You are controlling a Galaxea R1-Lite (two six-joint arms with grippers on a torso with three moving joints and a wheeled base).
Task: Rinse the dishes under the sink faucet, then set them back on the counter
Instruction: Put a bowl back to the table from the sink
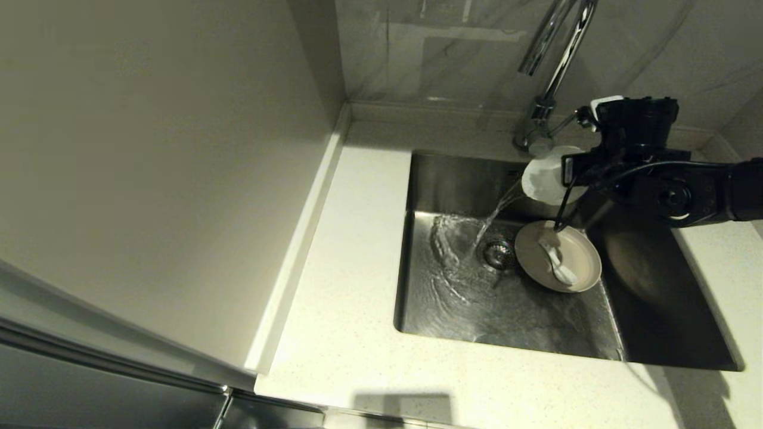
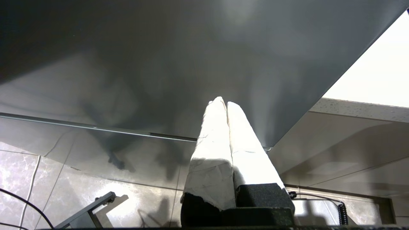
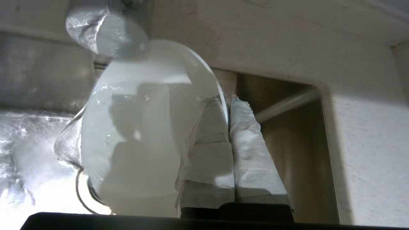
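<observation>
- One small white bowl (image 1: 547, 177) pinched by its rim in the right gripper (image 3: 227, 105), tipped on edge over the back of the sink (image 1: 667, 310), just beside the faucet (image 1: 551, 71).
- Padded fingers (image 3: 246, 143) pressed together on the thin wall, one inside, one outside.
- Glazed, wet, glossy: likely slippery, stiff, breakable if dropped on steel.
- Probably light enough for a rim pinch; firm squeeze advised.
- Water streaming off the bowl toward the drain.
- Cream plate (image 1: 558, 256) flat on the sink floor, short spoon (image 1: 557, 262) lying in it.
- Nothing yet back on the counter (image 1: 351, 286).
- Left gripper (image 2: 226, 105) parked low, away from the sink, fingers closed on nothing.
</observation>
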